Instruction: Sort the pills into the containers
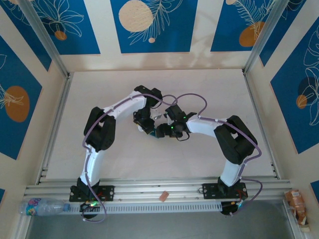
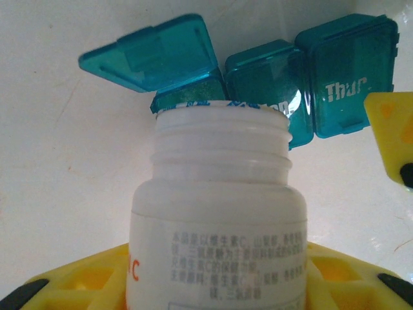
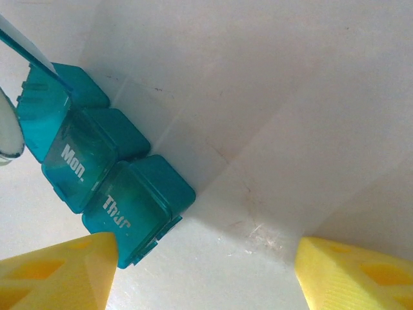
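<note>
The teal pill box lies on the white table, a strip of three compartments marked "Mon." and "Thur". Its left lid stands open; the other two are closed. My left gripper is shut on a white bottle with orange print, whose uncapped mouth points at the open compartment. No pills show. My right gripper is open just beside the "Thur" end of the box, nothing between its yellow fingers. From above, both grippers meet at the table's middle over the box.
A plastic water bottle lies on the front rail at the left. A small orange piece rests on the rail, and a snack packet sits at the front right. Metal frame posts flank the table.
</note>
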